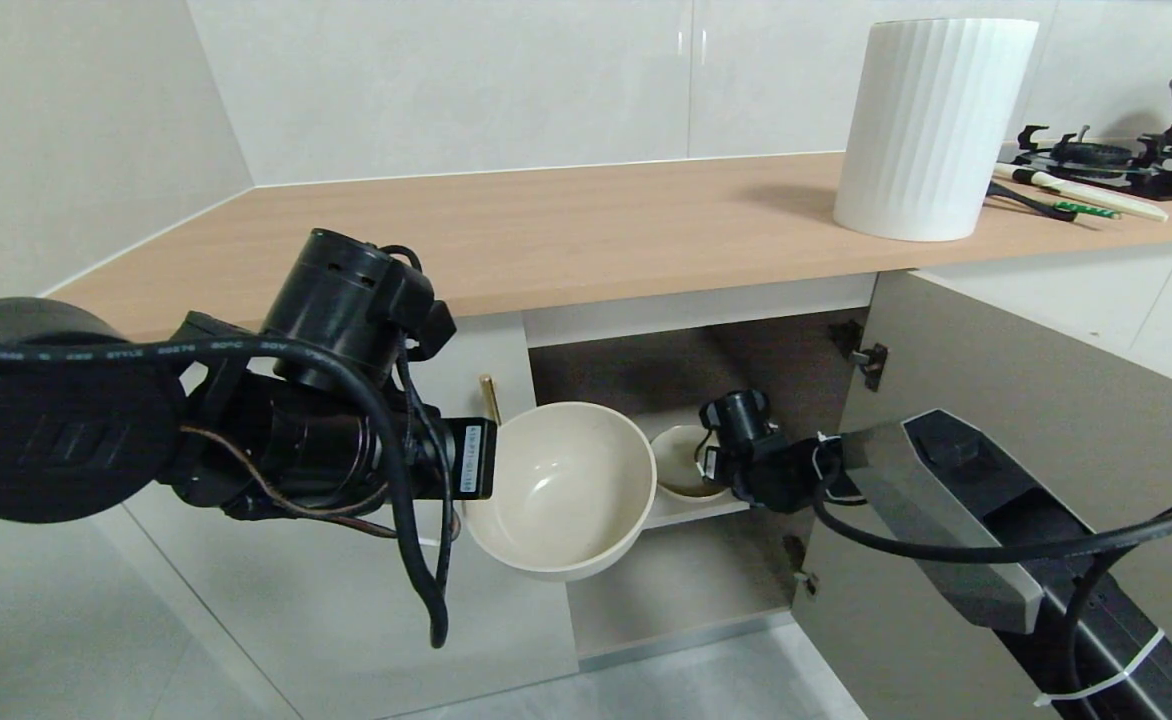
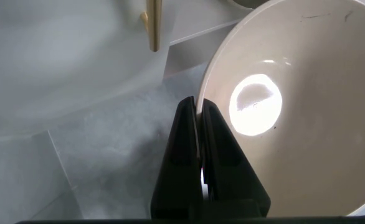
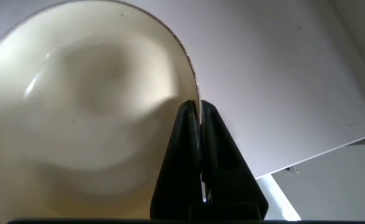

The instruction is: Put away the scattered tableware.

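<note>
My left gripper [image 1: 474, 478] is shut on the rim of a large cream bowl [image 1: 558, 488], which hangs tilted in front of the open cabinet. The left wrist view shows its fingers [image 2: 198, 118] pinching that bowl's [image 2: 294, 106] edge. My right gripper [image 1: 708, 465] is inside the cabinet, shut on the rim of a smaller cream bowl [image 1: 679, 462] that rests at the white shelf [image 1: 696, 510]. In the right wrist view the fingers [image 3: 198, 121] clamp the small bowl's [image 3: 89, 118] rim.
The cabinet door [image 1: 1006, 480] stands open to the right, beside my right arm. A gold handle [image 1: 489, 398] is on the shut door to the left. On the wooden counter [image 1: 566, 225] stand a white ribbed container [image 1: 931, 125], utensils [image 1: 1076, 195] and a gas stove [image 1: 1126, 160].
</note>
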Tool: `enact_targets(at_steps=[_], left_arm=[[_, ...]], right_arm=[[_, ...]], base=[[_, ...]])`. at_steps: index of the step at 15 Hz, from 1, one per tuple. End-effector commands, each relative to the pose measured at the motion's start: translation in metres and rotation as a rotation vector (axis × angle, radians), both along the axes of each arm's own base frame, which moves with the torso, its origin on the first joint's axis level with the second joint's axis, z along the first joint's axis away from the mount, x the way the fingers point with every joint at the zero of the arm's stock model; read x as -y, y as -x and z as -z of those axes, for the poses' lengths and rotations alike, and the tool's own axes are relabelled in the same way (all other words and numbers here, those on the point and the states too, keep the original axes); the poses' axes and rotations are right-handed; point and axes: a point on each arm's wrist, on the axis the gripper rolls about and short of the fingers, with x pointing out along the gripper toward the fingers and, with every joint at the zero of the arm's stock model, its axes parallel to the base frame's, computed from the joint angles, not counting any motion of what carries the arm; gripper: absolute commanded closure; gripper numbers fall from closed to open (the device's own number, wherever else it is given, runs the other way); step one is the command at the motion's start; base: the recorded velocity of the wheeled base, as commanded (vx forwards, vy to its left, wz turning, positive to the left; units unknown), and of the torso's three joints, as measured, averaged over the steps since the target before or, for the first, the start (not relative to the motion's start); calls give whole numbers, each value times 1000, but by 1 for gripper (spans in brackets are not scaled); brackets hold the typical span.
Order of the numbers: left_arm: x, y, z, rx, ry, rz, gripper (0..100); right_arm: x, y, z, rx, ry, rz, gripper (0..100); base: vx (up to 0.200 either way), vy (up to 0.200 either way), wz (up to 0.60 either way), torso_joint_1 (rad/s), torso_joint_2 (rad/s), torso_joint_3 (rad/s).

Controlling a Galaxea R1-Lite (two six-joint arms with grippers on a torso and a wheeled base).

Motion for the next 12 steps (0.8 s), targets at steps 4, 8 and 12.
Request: enact_targets(at_steps=[4,8,12], left_arm=[[0,0,1,-2,-1,0,100],[1,-1,1,-3,0,-1,100],[1,-2,4,-11,-9,2,100]], right_arm=[[-2,-1,-8,38,-24,8,0],[1,-2,-33,86,-75,45,0],[15,23,-98,126,-136,75,0]], base=[[0,0,0,0,0,0],[0,0,0,0,0,0],[0,0,0,0,0,0]])
